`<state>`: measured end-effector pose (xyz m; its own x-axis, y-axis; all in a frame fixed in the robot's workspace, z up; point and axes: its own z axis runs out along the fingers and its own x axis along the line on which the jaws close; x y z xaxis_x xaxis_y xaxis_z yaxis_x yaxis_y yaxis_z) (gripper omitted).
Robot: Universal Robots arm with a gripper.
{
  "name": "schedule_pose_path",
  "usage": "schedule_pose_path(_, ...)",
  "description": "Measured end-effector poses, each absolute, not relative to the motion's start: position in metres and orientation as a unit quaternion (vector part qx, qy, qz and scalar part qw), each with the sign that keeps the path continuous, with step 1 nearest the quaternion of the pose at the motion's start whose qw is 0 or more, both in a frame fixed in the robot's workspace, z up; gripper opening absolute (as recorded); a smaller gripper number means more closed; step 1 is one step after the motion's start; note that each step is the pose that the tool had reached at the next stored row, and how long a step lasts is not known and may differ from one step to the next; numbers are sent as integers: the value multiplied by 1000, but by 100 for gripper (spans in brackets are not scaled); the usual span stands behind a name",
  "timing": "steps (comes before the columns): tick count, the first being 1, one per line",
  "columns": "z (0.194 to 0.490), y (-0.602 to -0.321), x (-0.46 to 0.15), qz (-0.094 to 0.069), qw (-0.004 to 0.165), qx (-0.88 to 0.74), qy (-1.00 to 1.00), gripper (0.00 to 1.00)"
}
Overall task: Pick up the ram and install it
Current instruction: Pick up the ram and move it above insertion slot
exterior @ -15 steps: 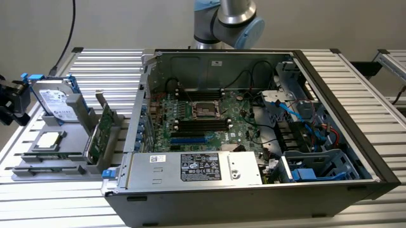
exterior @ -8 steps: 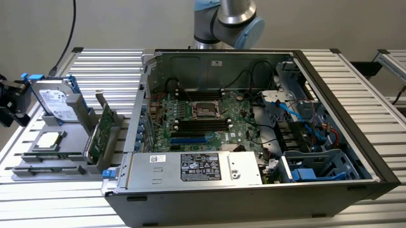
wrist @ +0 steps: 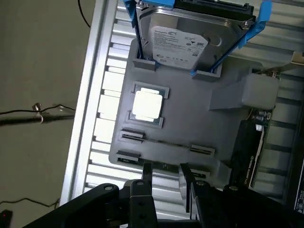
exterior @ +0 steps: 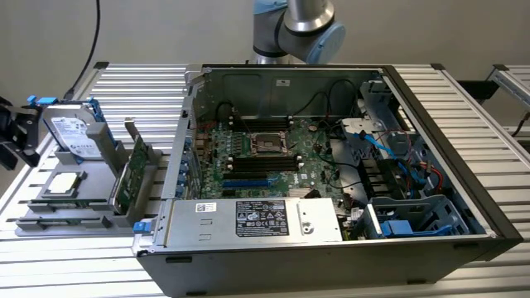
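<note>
Directly under the wrist, the gripper hangs with its two dark fingers spread apart and nothing clamped between them. In the gap between the fingertips runs the thin greenish top edge of the ram. It stands on edge in the pair of clips closest to the gripper, on the grey tray. Whether the fingers touch the stick cannot be told.

Just beyond the ram, a second pair of clips holds another thin strip. Farther from the gripper, a square silver processor chip lies flat in its recess in the tray. Farthest out on the tray, a hard drive in blue rails leans upright. Off to one side of the fingers, the wider expansion card stands in its own holder. The tray rests on a slatted metal table.

In the exterior view the robot arm shows behind the open computer case. The motherboard in the case has black memory slots.
</note>
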<state>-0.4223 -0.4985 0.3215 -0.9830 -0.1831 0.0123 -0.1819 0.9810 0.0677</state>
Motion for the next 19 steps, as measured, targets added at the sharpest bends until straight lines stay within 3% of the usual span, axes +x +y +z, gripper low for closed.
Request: schedule_pose_path(19,307,-498,-423,-36,14,261,-965,36)
